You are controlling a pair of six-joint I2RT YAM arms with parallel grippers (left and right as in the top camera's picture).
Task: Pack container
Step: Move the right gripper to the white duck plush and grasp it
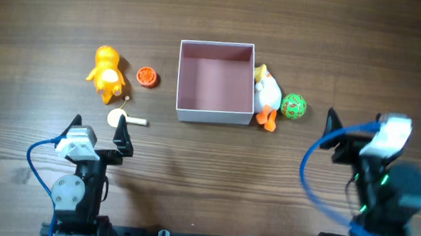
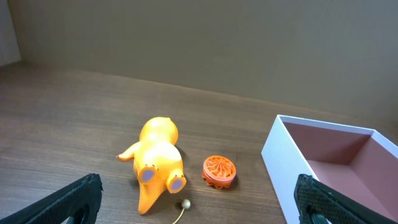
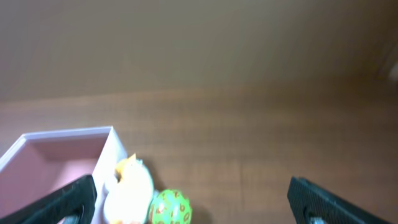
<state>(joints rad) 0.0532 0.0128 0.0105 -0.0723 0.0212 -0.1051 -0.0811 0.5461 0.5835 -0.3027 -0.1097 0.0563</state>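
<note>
The container [image 1: 179,80] is a square shallow box with white walls and a pinkish-brown inside; it stands at the table's middle and holds nothing. It shows in the left wrist view [image 2: 277,155] and the right wrist view [image 3: 109,152]. An orange animal toy [image 1: 106,69] [image 2: 158,162] and an orange ridged disc [image 1: 146,76] [image 2: 219,170] lie left of it. A white duck [image 1: 267,96] [image 3: 129,190] leans on its right wall, with a green ball [image 1: 294,107] [image 3: 171,208] beside it. My left gripper [image 1: 98,126] [image 2: 199,208] is open and empty, near the toys. My right gripper [image 1: 331,132] [image 3: 193,205] is open and empty, right of the ball.
A small cream disc on a thin stick [image 1: 120,117] lies just in front of my left gripper; its bead end shows in the left wrist view [image 2: 185,203]. Bare wooden table [image 1: 34,23] lies all round.
</note>
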